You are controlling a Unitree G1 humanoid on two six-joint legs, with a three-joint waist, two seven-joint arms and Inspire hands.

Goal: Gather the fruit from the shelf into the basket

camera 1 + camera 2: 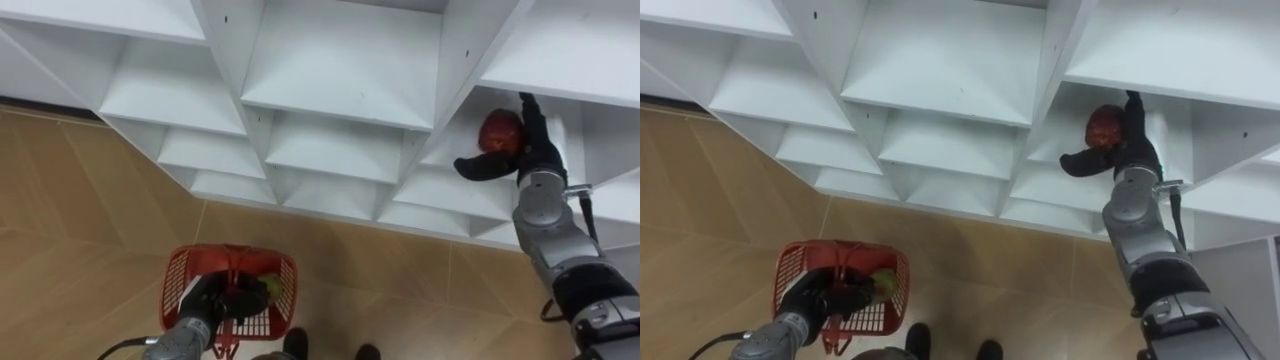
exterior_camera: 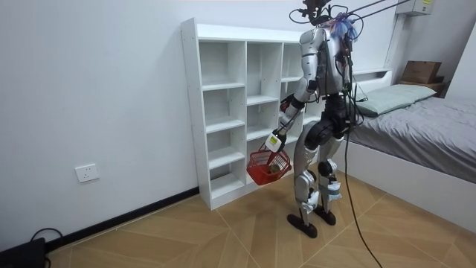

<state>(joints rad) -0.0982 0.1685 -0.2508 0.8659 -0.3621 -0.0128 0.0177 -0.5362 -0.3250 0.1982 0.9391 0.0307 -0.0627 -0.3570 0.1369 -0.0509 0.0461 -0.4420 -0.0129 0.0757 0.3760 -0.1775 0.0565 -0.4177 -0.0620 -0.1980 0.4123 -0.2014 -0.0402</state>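
Note:
A red round fruit (image 1: 502,132) lies in a right-hand compartment of the white shelf unit (image 1: 330,70). My right hand (image 1: 540,150) reaches into that compartment. Its fingers stand straight along the fruit's right side and its thumb stretches out under the fruit, so the fruit sits in the crook between them. Low on the left, my left hand (image 1: 215,300) is curled round the handle of a red mesh basket (image 1: 180,262). A green fruit (image 1: 270,287) lies inside the basket. In the room view I stand upright facing the shelf, with the basket (image 2: 264,167) hanging at knee height.
The shelf unit (image 2: 223,112) stands against a white wall, and its other compartments look bare. Wooden floor (image 1: 80,200) spreads below it. A bed (image 2: 424,134) is close behind me on the room view's right.

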